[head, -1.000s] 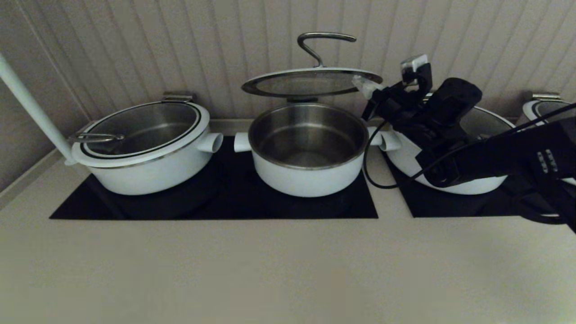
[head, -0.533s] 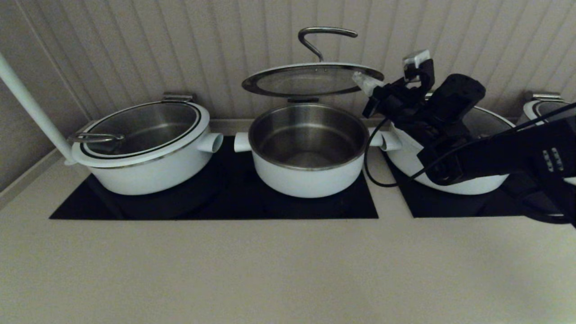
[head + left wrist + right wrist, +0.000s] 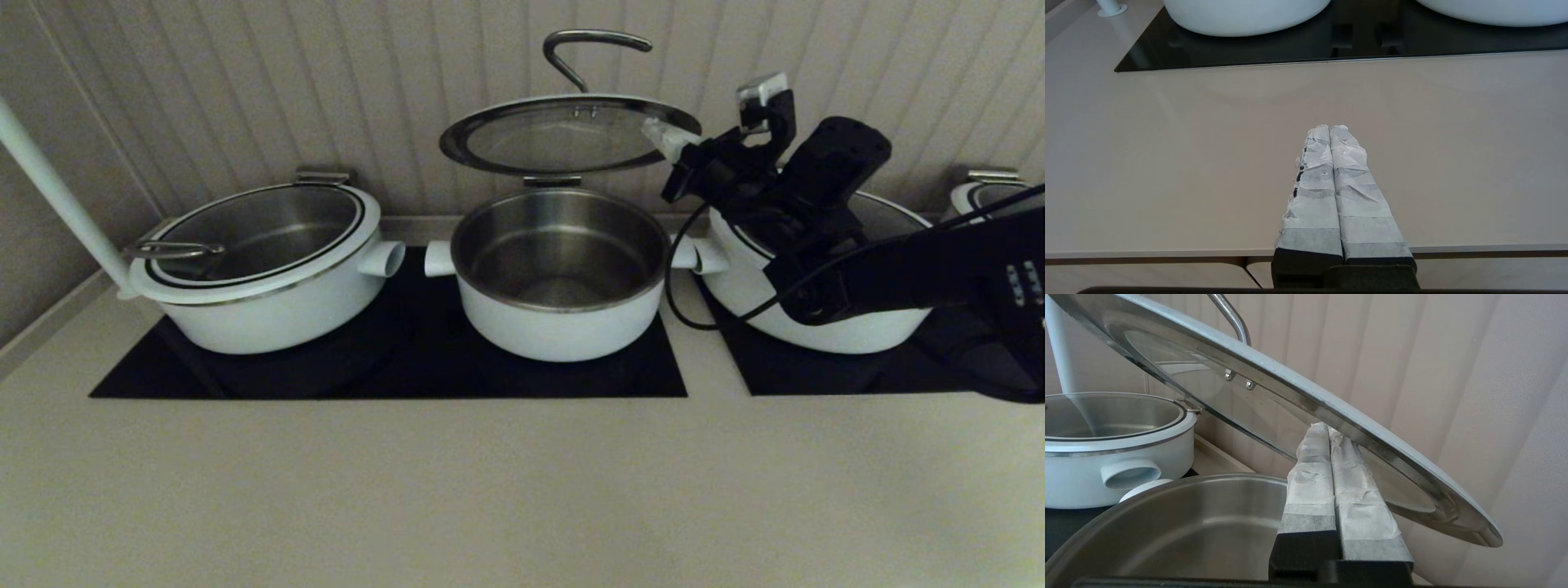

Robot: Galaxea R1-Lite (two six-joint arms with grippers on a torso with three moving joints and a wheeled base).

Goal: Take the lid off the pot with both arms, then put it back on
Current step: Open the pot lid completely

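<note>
The glass lid (image 3: 563, 135) with its curved steel handle (image 3: 596, 41) hangs tilted above the open white pot (image 3: 559, 327), its front edge raised toward me. My right gripper (image 3: 663, 135) is shut, with nothing between its fingers. Its taped tips press up under the lid's right rim, as the right wrist view shows (image 3: 1328, 426). There the lid (image 3: 1208, 388) slants over the pot's steel inside (image 3: 1188, 522). My left gripper (image 3: 1329, 128) is shut and empty over the bare counter near its front edge, out of the head view.
A wider white pot with its lid on (image 3: 261, 253) stands to the left. Another wide pot (image 3: 816, 327) sits behind my right arm, and a further lid (image 3: 992, 192) shows at the far right. A white pole (image 3: 57, 196) leans at the far left. The ribbed wall is close behind.
The right gripper has risen and pushed the lid higher; the lid's front edge has tipped up more and the gap above the pot has grown.
</note>
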